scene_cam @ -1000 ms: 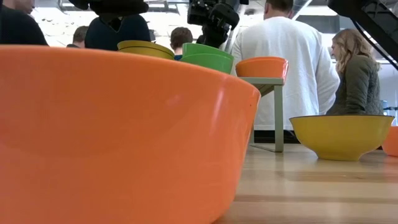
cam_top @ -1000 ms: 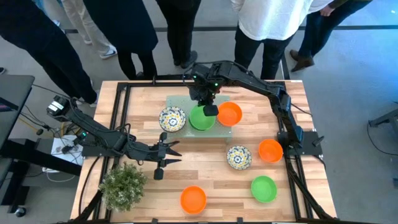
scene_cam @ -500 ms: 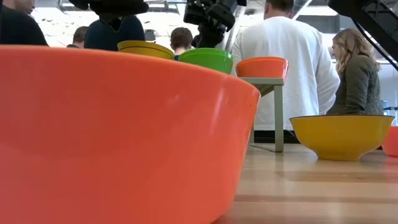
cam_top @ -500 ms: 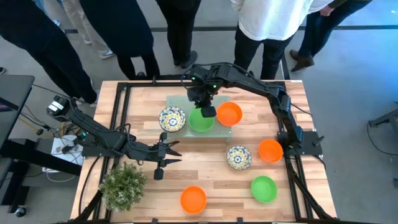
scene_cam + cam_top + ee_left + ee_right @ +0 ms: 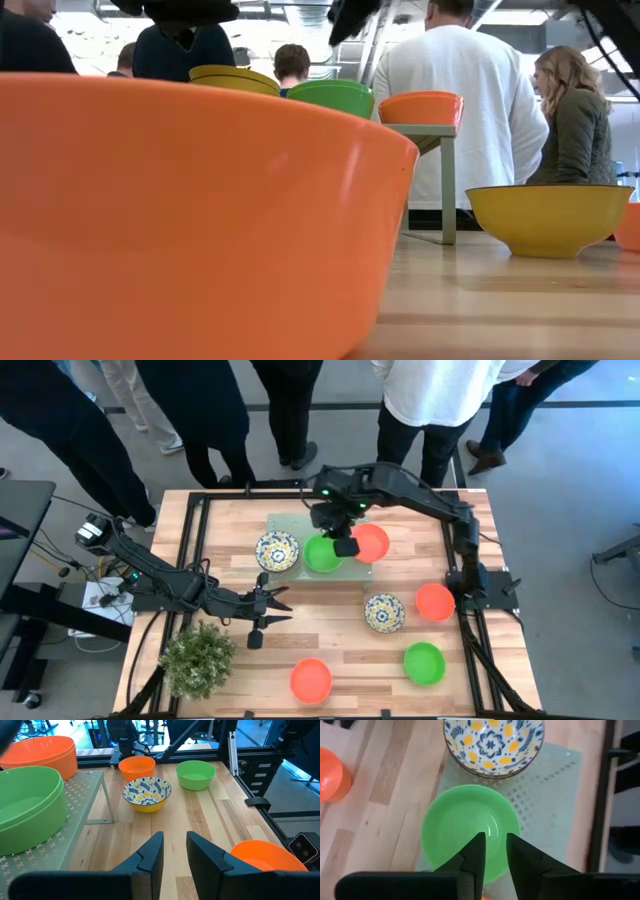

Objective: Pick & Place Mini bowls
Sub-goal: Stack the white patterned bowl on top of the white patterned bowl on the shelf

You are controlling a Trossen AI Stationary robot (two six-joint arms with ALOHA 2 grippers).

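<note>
On the bench (image 5: 210, 520) sit ten mini bowls: three green, four orange, three floral. Landmark: the pale green raised stand at the far middle of the wooden top. On the stand are three nested pairs in a row: floral bowls (image 5: 277, 550) at its left end, green bowls (image 5: 320, 553) in the middle and orange bowls (image 5: 372, 542) at its right end. Near of the stand, to its right, lie another floral bowl (image 5: 383, 612) and an orange bowl (image 5: 434, 601) beside it; nearer still a green bowl (image 5: 424, 663); and near of the stand's middle, by the bench's front edge, an orange bowl (image 5: 311, 680). Apart from the nesting, all ten look empty.

A bushy plant (image 5: 199, 655) stands well to the near left of the stand. People stand on the grey floor beyond the bench.

Right hand (image 5: 345, 544) hangs over the stand between the green and orange bowls, fingers a little apart, holding nothing. Left hand (image 5: 272, 604) waits near-left of the stand, fingers slightly apart and empty.
</note>
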